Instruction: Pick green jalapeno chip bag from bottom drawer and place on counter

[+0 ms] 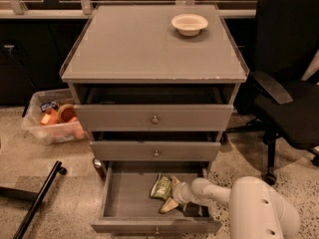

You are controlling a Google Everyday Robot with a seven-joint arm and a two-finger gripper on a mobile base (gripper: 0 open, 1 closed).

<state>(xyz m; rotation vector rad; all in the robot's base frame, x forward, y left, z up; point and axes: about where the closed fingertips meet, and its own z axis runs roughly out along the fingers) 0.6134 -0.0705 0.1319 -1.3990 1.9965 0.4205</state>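
The green jalapeno chip bag (161,187) lies in the open bottom drawer (127,195), right of its middle. My gripper (171,195) reaches into the drawer from the right, down at the bag. Its pale fingers (168,206) are spread, one touching the bag's right edge and one in front of it. The jaws look open, and the bag rests on the drawer floor. The counter (144,44) is the grey top of the cabinet, well above the gripper.
A white bowl (189,23) sits at the counter's back right. The two upper drawers (154,118) are slightly open above my arm. A black office chair (289,98) stands to the right. A clear bin (52,123) and a black bar (37,203) are on the floor to the left.
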